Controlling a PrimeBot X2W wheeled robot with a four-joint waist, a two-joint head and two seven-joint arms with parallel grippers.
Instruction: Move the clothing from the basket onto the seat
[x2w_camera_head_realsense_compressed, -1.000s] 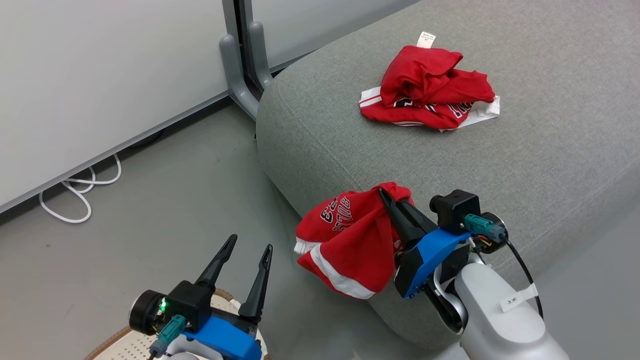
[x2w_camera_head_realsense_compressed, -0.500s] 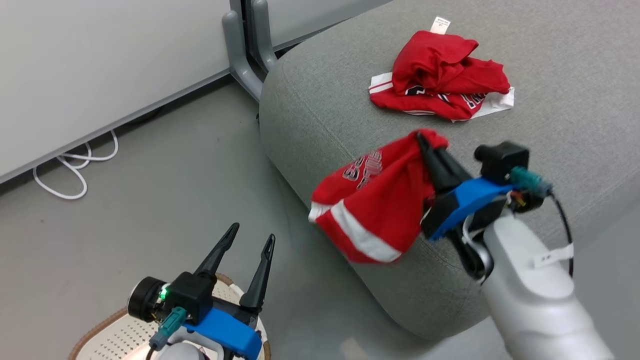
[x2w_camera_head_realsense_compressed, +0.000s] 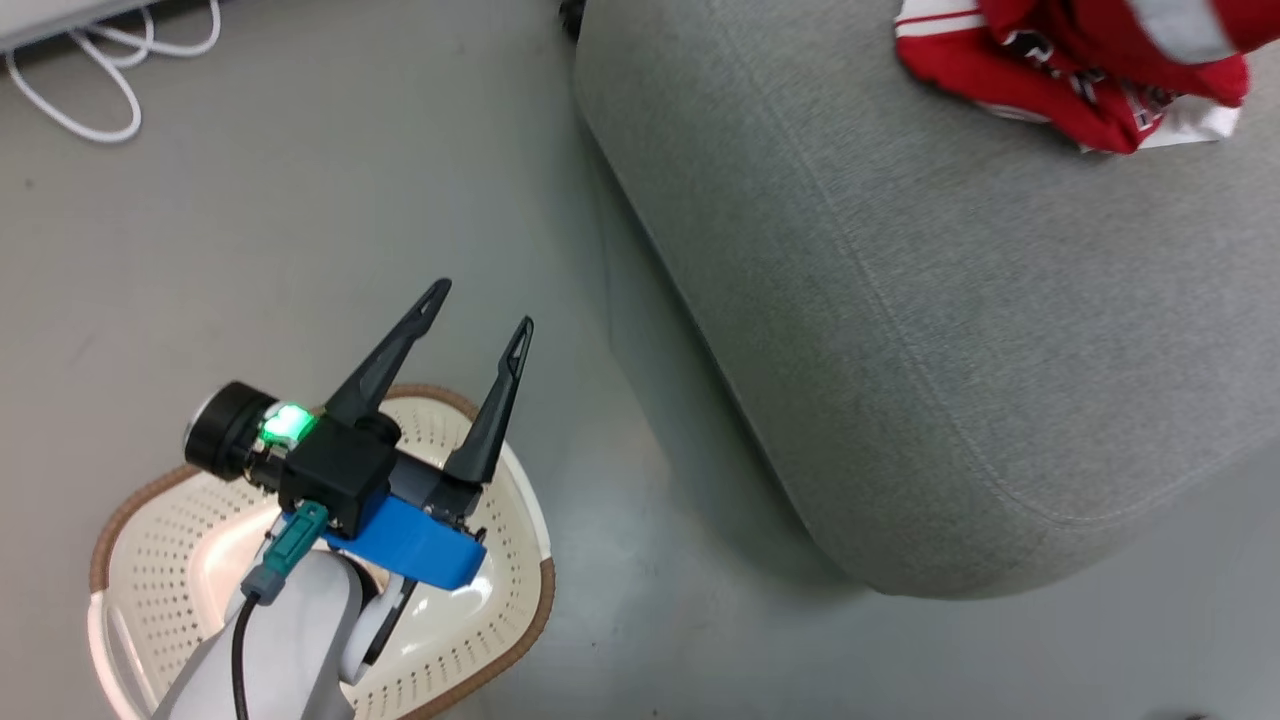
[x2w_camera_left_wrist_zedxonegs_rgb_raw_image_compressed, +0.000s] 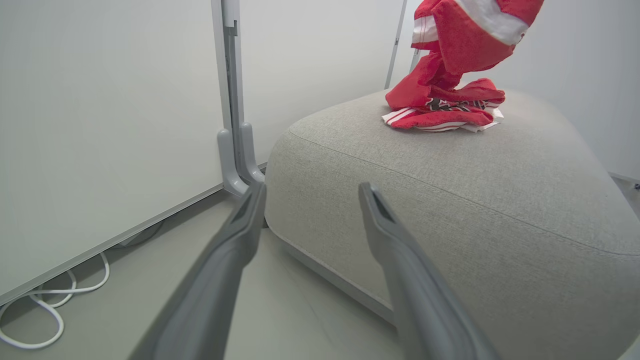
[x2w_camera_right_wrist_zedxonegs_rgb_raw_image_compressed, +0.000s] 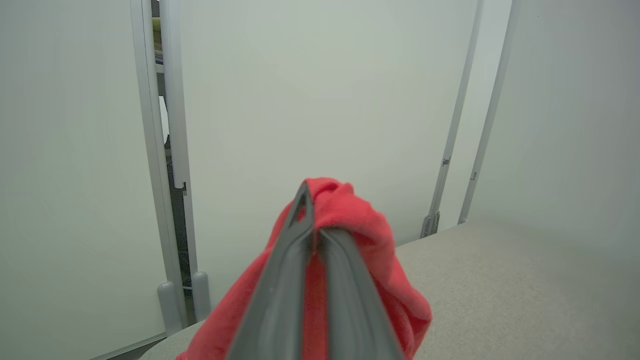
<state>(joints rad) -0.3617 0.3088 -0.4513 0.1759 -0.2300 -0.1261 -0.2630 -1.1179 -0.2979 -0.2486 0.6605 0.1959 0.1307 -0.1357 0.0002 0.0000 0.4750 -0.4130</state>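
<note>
The seat (x2w_camera_head_realsense_compressed: 900, 350) takes up the right side of the head view, a broad grey cushion with a rounded corner and a stitched seam along its edge. It stands on a plain grey floor (x2w_camera_head_realsense_compressed: 250, 250). In the left wrist view, pale wall panels (x2w_camera_left_wrist_zedxonegs_rgb_raw_image_compressed: 100, 125) rise behind the seat.

The basket (x2w_camera_head_realsense_compressed: 505, 620) sits on the floor well left of the seat's near corner, under the left forearm, its perforated cream wall and brown rim showing.

One lettered garment (x2w_camera_left_wrist_zedxonegs_rgb_raw_image_compressed: 440, 112) lies crumpled on top of the seat toward its far side, with white striped trim along its edge. It is well apart from the basket. A second red piece, the held garment (x2w_camera_right_wrist_zedxonegs_rgb_raw_image_compressed: 360, 220), hangs directly above it — in the left wrist view its white-banded hem dangles over the heap, and whether the two touch is hard to say.

The right gripper (x2w_camera_right_wrist_zedxonegs_rgb_raw_image_compressed: 312, 215) has its two fingers (x2w_camera_right_wrist_zedxonegs_rgb_raw_image_compressed: 280, 300) pressed together on a fold of the held garment, red cloth bunching over the tips.

The left gripper (x2w_camera_head_realsense_compressed: 482, 305) hovers over the basket's far rim with its fingers (x2w_camera_left_wrist_zedxonegs_rgb_raw_image_compressed: 225, 270) spread wide and nothing between them.

A white cable (x2w_camera_head_realsense_compressed: 100, 90) loops on the floor by the wall.
</note>
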